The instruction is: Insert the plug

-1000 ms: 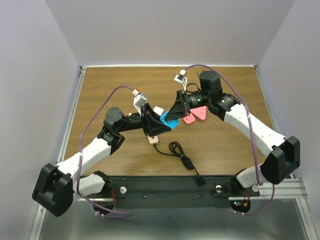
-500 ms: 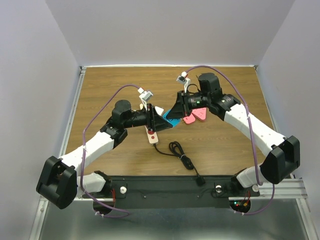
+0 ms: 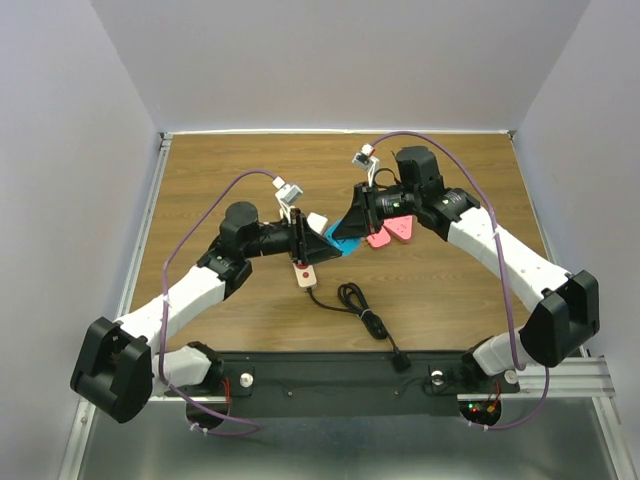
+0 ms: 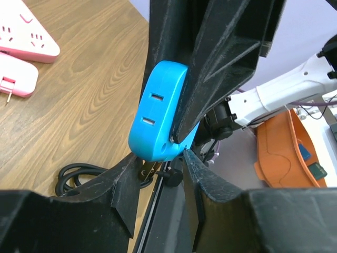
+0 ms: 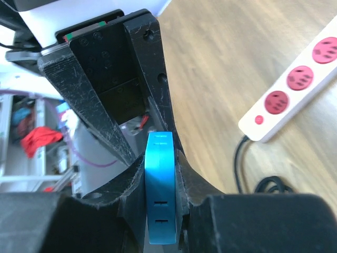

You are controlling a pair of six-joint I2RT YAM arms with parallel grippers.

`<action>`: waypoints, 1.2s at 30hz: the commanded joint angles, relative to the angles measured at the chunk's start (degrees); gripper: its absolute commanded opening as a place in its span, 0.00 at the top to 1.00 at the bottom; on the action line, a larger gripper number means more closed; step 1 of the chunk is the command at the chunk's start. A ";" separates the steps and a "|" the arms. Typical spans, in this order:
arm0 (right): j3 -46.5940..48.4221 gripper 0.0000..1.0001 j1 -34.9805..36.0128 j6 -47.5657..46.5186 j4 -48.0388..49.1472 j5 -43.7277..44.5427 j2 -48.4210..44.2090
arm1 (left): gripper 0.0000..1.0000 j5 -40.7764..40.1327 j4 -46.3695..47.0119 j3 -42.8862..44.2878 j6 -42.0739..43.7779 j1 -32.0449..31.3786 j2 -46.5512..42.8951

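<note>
My right gripper (image 5: 160, 158) is shut on a blue plug (image 5: 160, 195), holding it flat between both fingers above the table's middle (image 3: 340, 241). In the left wrist view the blue plug (image 4: 158, 118) shows two slots, and its lower corner sits right at the tips of my left gripper (image 4: 160, 158). That gripper's jaws stand apart on either side of the corner, not clamped on it. The white power strip (image 3: 305, 272) with red sockets lies just below both grippers, also in the right wrist view (image 5: 289, 89).
Two pink adapters (image 3: 390, 232) lie on the wood to the right of the grippers and show in the left wrist view (image 4: 26, 31). The strip's black cord (image 3: 360, 305) coils toward the near edge. Grey walls enclose the table on three sides.
My left arm has turned its wrist and brought its gripper up to the blue plug, its jaws narrowing. The right gripper has shifted only slightly while keeping hold of the plug.
</note>
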 commanded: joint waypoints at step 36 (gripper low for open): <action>-3.29 0.96 0.62 0.96 -3.11 -5.27 -4.43 | 1.00 2.69 20.55 -3.54 -5.86 2.20 -4.15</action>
